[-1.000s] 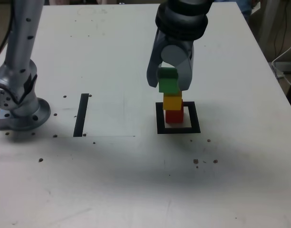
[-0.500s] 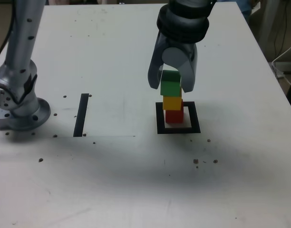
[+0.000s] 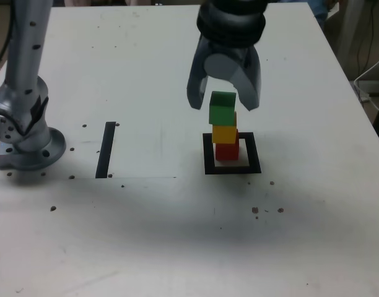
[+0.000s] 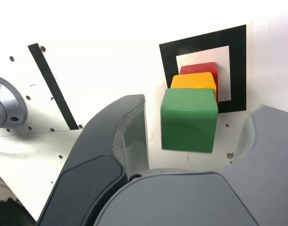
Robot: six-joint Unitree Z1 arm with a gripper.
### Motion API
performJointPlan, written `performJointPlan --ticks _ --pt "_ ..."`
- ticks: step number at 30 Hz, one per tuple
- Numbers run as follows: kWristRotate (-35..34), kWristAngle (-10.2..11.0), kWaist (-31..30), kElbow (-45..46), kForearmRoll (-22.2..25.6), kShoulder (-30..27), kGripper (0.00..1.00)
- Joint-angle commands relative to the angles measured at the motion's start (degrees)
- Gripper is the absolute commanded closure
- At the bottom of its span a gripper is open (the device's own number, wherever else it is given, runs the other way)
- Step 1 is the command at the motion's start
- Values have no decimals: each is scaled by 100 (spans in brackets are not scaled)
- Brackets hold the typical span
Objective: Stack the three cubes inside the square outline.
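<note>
The gripper [image 3: 224,102] hangs directly above the stack with its jaws spread wide, one on each side of the green cube [image 3: 222,109] and clear of it; in the wrist view a visible gap separates the cube's side faces from both jaws. Nothing is pinched.

The green cube rests on the yellow cube [image 3: 225,133], which rests on the red cube [image 3: 226,151]. The red cube stands on the white centre of the square outline [image 3: 231,168], toward its far side. The column leans slightly: the green cube sits a little toward the exterior view's left of the cubes below it, yet remains supported.

Status, judged from these views: all three cubes are stacked inside the outline, so the placement itself appears complete. What remains is to lift the gripper straight up, clear of the column, without brushing the top cube.

To the exterior view's left, on the desk [image 3: 177,235], lie a straight black strip [image 3: 106,149] and the arm's base [image 3: 25,139], both well apart from the stack.
</note>
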Motion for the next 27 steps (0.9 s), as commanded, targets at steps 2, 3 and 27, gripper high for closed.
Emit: performJointPlan --ticks 2,3,27 --pt "7 29 6 96 113 -316 0" --pt "7 37 7 139 121 -402 0" --pt "198 -223 668 3247 -609 -2076 0"
